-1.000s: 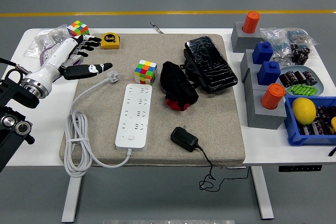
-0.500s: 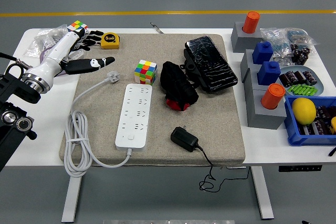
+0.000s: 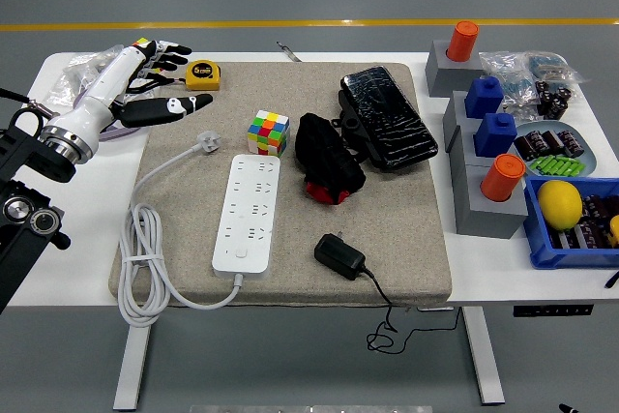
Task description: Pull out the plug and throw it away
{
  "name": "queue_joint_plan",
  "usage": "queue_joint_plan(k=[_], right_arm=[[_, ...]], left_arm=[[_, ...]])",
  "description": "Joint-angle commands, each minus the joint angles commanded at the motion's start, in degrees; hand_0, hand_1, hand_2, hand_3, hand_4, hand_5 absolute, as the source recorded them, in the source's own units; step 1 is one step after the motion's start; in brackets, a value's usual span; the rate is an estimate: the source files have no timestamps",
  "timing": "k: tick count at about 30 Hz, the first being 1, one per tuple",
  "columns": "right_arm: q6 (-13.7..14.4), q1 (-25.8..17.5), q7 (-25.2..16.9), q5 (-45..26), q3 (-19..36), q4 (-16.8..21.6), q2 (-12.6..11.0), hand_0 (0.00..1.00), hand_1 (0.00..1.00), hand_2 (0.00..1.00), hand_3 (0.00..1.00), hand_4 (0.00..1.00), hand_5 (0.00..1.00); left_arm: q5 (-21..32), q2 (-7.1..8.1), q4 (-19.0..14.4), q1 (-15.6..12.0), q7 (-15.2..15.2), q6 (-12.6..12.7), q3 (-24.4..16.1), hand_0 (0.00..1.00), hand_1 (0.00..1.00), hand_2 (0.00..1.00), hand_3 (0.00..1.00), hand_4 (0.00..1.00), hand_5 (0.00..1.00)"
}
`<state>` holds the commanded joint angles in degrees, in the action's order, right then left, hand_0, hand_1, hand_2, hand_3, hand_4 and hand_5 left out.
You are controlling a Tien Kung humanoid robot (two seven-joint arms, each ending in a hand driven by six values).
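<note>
A white power strip [image 3: 248, 212] lies on the beige mat [image 3: 406, 229], with no plug in its sockets. A black adapter plug [image 3: 338, 256] lies on the mat to the right of the strip, its thin black cable trailing over the table's front edge. The strip's own white cord [image 3: 145, 268] coils at the mat's left, ending in a white plug [image 3: 206, 141]. My left hand [image 3: 160, 79] is open with fingers spread, empty, above the table's far left, apart from the strip. My right arm is out of view.
A yellow tape measure [image 3: 201, 74], one colour cube [image 3: 268, 131], a black cloth bundle [image 3: 327, 157] and a black wrapped case [image 3: 387, 118] lie on the mat. Grey blocks with orange and blue pieces [image 3: 484, 142] and a blue bin [image 3: 571, 215] stand at the right.
My left hand has moved up a little, still open and empty. Nothing else has moved.
</note>
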<state>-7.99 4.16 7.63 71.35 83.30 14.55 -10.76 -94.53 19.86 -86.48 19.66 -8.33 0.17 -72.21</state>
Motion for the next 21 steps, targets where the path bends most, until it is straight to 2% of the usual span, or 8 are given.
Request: queue_joint_plan(k=[21], right_arm=[[0.1,-0.7,0.0,1.0,2.8,0.2,0.3,0.64,0.678,0.687,0.608,0.998,0.496]], left_arm=[[-0.2,-0.38,0.0,-0.8,-0.1,-0.1,-1.6,0.648,0.771,0.779,0.787,0.94,0.461]])
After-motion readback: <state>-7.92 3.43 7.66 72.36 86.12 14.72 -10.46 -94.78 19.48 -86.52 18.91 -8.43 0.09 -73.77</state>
